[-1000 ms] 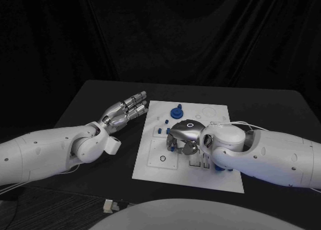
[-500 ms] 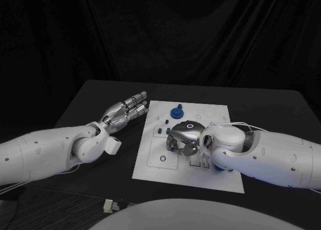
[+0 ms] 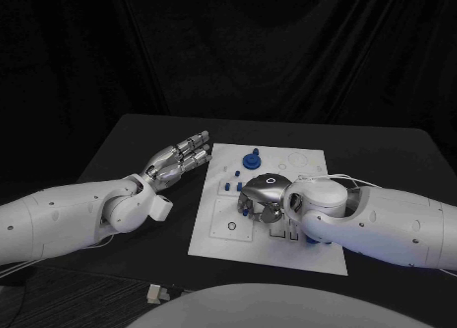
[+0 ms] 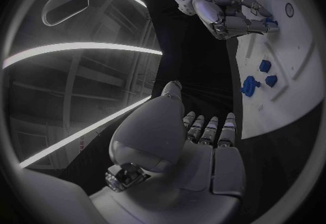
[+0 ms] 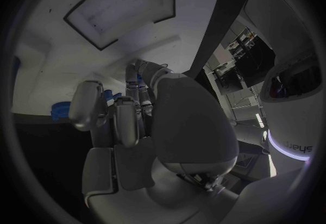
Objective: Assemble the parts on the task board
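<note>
Here the left hand (image 3: 179, 158) lies flat over the black desk (image 3: 139, 137) just beside the board's left edge, fingers stretched out and a little apart, holding nothing; it looks parked there so as to keep out of the way of the work. In the left wrist view the same hand (image 4: 197, 142) reaches toward the board's edge without touching any piece.

Next comes the white task board (image 3: 216, 242) in the middle of the desk. Toward its far end stands a round blue part (image 3: 250, 161) with a small blue peg (image 3: 256, 149) just behind it, and two small blue pieces (image 3: 230, 184) sit near the left edge, all apart from both hands.

To the right, the right hand (image 3: 263, 199) is bent down over the middle of the board, fingers curled in close around a small blue part (image 3: 250, 212) at the fingertips (image 3: 256, 215). It appears to be pinching that piece, probably to seat it in a slot below, though whether the grip is firm I cannot tell for certain.
</note>
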Tool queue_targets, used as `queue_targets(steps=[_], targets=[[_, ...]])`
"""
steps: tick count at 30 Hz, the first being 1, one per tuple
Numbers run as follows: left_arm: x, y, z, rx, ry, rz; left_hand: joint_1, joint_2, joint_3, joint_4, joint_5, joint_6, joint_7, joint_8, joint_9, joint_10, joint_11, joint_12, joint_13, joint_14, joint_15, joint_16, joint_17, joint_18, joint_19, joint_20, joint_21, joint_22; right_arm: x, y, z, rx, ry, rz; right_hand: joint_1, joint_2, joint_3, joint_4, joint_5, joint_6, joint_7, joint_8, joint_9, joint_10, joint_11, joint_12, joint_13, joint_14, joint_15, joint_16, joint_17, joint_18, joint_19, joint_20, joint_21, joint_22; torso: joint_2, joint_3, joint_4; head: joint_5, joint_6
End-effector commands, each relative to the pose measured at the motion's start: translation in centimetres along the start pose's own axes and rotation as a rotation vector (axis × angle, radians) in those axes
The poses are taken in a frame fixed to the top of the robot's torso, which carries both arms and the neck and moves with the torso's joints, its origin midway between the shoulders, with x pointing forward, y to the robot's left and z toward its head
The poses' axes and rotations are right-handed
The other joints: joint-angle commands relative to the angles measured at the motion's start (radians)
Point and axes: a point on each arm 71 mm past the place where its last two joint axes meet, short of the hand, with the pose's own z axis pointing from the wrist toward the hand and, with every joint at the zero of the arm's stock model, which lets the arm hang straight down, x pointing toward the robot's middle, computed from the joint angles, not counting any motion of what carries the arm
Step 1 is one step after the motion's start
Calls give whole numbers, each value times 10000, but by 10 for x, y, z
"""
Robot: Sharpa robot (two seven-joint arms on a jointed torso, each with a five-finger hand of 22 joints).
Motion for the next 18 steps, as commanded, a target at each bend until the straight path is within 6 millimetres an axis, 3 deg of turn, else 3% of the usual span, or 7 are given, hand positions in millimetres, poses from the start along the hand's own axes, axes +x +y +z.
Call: queue_targets(steps=[1,9,10,12,15,16,18], targets=[[1,-2,0,302,72,-145,96,-12,33,-25,69,-25,64,62,10,0,54,2,5,-1,40,60,9,181,-13,83,58,8,3,-2,0,341,255,-66,-97,-23,-76,7,-86,-278,-153,-66,-75,-63,-25,32,37,410,31,-49,80,79,-91,9,-76,1496,-1,1,0,6,0],[1,-1,0,295,70,-148,96,-12,33,-25,69,-25,64,62,10,0,54,2,5,-1,40,60,9,181,-13,83,58,8,1,-4,-3,470,-51,-7,-309,-126,-336,250,-555,-1309,-706,-86,-445,-282,42,78,115,383,73,-98,-14,96,-134,51,-213,1465,-2,0,2,7,0],[1,-1,0,294,70,-149,96,-12,33,-25,69,-25,64,62,10,0,54,2,5,-1,40,60,9,181,-13,83,58,8,0,-5,-4,475,-210,21,-337,-145,-477,336,-628,-1611,-957,-78,-570,-319,42,95,133,379,71,-114,-47,104,-135,55,-247,1456,-3,0,0,10,0],[1,-1,0,294,70,-150,96,-12,33,-25,69,-25,64,62,10,0,54,2,5,-1,40,60,9,181,-13,83,58,8,-2,-5,-6,446,-509,71,-325,-150,-759,500,-728,-2051,-1211,-78,-767,-337,49,132,160,312,79,-266,-318,91,-92,61,-191,1473,-4,2,2,23,0],[1,-1,0,291,69,-151,96,-12,33,-25,69,-25,64,62,10,0,54,2,5,-1,40,60,9,181,-13,83,58,8,-4,-6,-9,369,-917,134,-82,-89,-1687,934,-567,-3124,-1487,-76,-1194,-374,57,171,186,325,89,-283,-342,105,-79,40,-222,1471,-3,4,3,25,0],[1,-1,0,290,69,-151,99,-11,35,-25,71,-26,64,62,9,-1,52,1,5,0,48,61,9,180,-12,88,58,6,-6,-6,-11,325,-1131,163,252,-27,-2205,1357,-598,-4006,-1714,-149,-1488,-352,20,190,187,324,83,-296,-369,88,-69,65,-235,1474,-3,4,1,26,0],[1,-1,0,287,67,-151,102,-10,36,-26,73,-27,64,62,9,-2,50,0,4,0,56,62,9,179,-11,93,58,4,-9,-7,-14,265,-1426,192,592,-91,-2546,1850,-617,-4719,-1796,-213,-1720,-314,46,201,179,332,72,-292,-369,87,-55,57,-234,1480,-2,4,1,24,0]])
